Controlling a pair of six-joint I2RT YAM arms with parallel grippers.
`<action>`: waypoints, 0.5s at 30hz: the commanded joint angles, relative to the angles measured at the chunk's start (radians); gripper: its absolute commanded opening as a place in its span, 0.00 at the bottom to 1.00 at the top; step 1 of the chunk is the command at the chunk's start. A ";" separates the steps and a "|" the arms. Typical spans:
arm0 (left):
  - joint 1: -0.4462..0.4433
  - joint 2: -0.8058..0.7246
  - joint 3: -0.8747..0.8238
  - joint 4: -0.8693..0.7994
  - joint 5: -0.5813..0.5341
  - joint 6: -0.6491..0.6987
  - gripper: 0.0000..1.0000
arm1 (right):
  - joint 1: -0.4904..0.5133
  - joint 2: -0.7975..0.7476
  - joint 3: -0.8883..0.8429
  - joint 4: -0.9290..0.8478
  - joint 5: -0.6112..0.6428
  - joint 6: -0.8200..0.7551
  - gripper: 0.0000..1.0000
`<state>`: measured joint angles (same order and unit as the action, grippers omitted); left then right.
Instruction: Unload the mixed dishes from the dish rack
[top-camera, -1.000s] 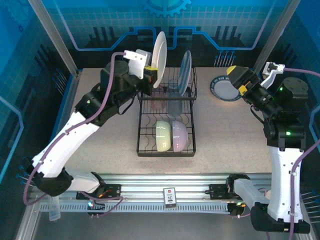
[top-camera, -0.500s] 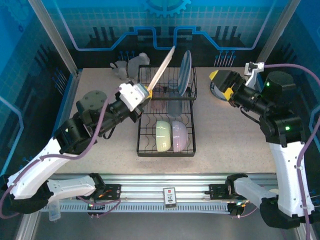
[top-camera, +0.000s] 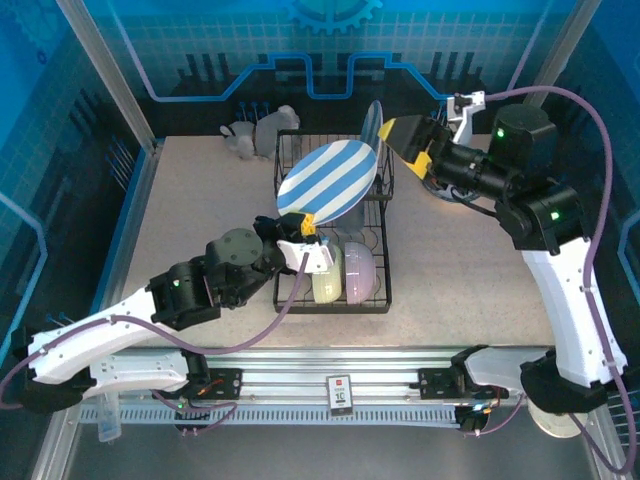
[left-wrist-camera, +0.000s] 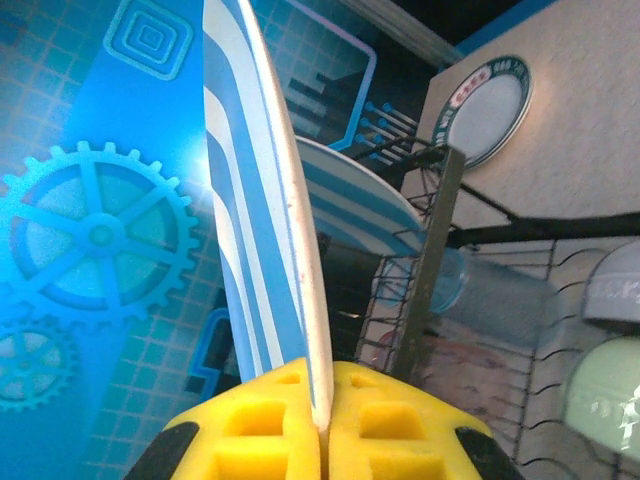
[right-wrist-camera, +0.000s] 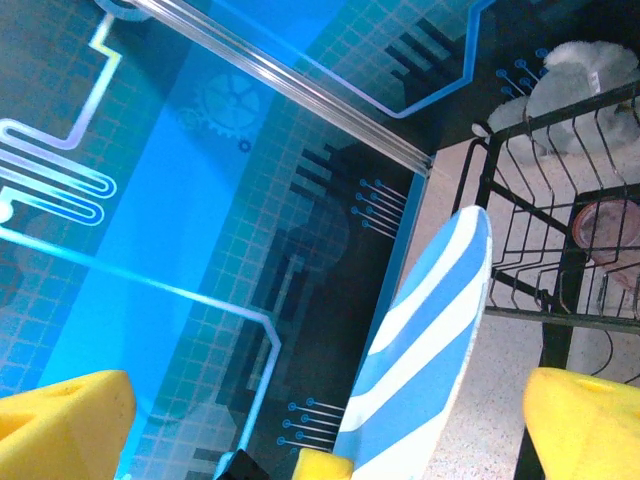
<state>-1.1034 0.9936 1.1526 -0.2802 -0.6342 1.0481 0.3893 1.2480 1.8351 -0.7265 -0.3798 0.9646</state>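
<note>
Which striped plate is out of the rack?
The striped plate pinched by its rim in the left gripper, held tilted over the dish rack; the other striped plate stands upright in it.

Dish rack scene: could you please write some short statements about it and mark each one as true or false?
1. The left gripper is shut on a striped plate, over the rack. True.
2. The right gripper holds a bowl. False: it is open and empty.
3. A green bowl and a purple bowl sit side by side in the rack's lower part. True.
4. No plate stands in the rack. False: a second striped plate stands in its upper part.
5. The white figurine sits inside the rack. False: it is on the table, beyond the rack's far left corner.
</note>
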 joint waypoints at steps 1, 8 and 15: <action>-0.010 -0.044 -0.040 0.161 -0.106 0.147 0.00 | 0.073 0.022 0.048 -0.067 0.076 -0.040 1.00; -0.015 -0.033 -0.076 0.236 -0.132 0.207 0.00 | 0.158 0.066 0.058 -0.111 0.158 -0.069 0.97; -0.016 -0.016 -0.082 0.254 -0.149 0.222 0.00 | 0.186 0.110 0.102 -0.165 0.191 -0.093 0.86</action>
<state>-1.1103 0.9806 1.0760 -0.1135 -0.7441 1.2392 0.5514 1.3483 1.8935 -0.8455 -0.2272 0.8967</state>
